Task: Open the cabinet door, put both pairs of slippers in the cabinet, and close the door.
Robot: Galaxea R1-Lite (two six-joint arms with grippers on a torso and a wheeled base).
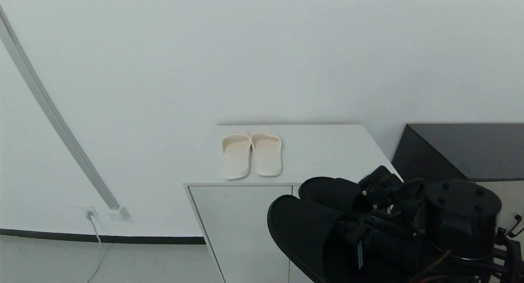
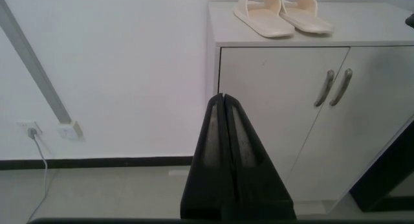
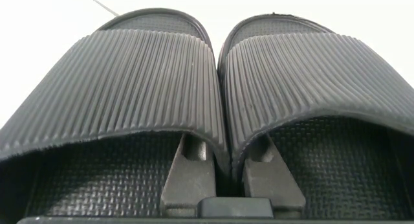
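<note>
Black ribbed slippers (image 3: 155, 81), smooth cream slippers (image 1: 266, 154)

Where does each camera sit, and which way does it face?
Head: up on the robot, looking down at the cabinet; right gripper holds black slippers.
Left wrist: low, facing the closed cabinet doors; own jaws shut.
Right wrist: right behind the black slippers; own jaws pinching their inner edges.
Shared: head and left wrist both show cream slippers atop the cabinet.
</note>
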